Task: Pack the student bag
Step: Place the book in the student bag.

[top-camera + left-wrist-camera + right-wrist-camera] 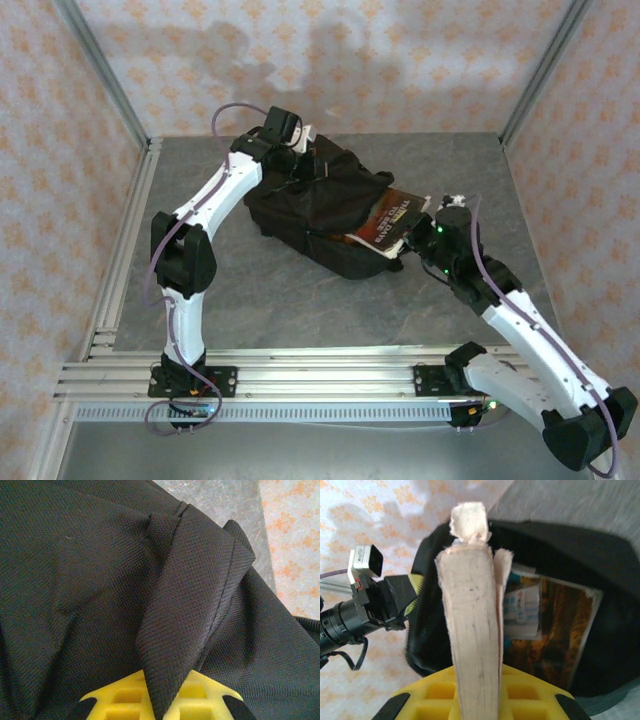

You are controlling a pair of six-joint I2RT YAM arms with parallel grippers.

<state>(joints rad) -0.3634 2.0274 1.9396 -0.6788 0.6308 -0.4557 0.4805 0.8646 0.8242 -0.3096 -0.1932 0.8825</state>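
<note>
You see the student bag lying mid-table, mouth toward the right. Your left gripper sits at the bag's far top edge; your right gripper meets a dark book sticking out of that mouth.

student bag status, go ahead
Left gripper shut on a fold of student bag fabric. Right gripper shut on a worn book at the bag mouth. Inside, a second book.

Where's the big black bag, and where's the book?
student bag (308, 205), top view, middle of its black fabric.
book (385, 228), top view, its dark cover with white letters.
</note>
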